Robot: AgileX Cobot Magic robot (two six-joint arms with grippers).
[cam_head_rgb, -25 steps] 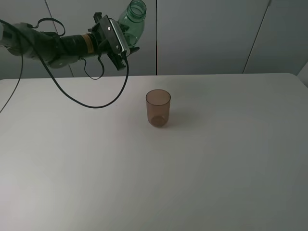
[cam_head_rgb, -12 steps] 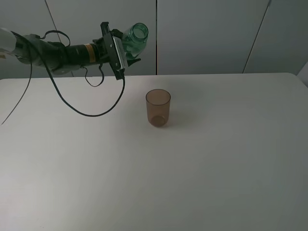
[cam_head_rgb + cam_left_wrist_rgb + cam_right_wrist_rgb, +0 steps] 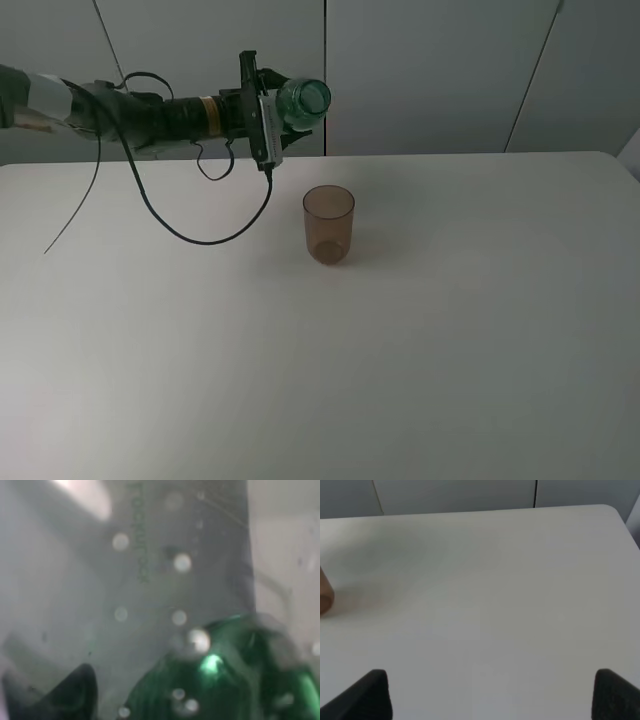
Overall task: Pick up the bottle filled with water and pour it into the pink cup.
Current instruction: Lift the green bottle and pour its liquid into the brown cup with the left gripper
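Note:
The green bottle (image 3: 303,103) is held in the air, tipped almost level, with its open mouth pointing right. My left gripper (image 3: 266,118) is shut on its body. The bottle's mouth is above and slightly left of the pink cup (image 3: 328,224), which stands upright on the white table (image 3: 450,330). In the left wrist view the bottle (image 3: 225,680) is a blurred green shape close to the wet lens. My right gripper (image 3: 490,695) is open and empty above the table, and the cup's edge (image 3: 324,595) shows far off at that view's border.
A black cable (image 3: 200,235) hangs from the left arm and loops over the table left of the cup. Grey wall panels (image 3: 430,70) stand behind the table's far edge.
My left arm has moved right towards the cup and rolled. The bottle has tipped from mouth-up to nearly level. The cup has not moved.

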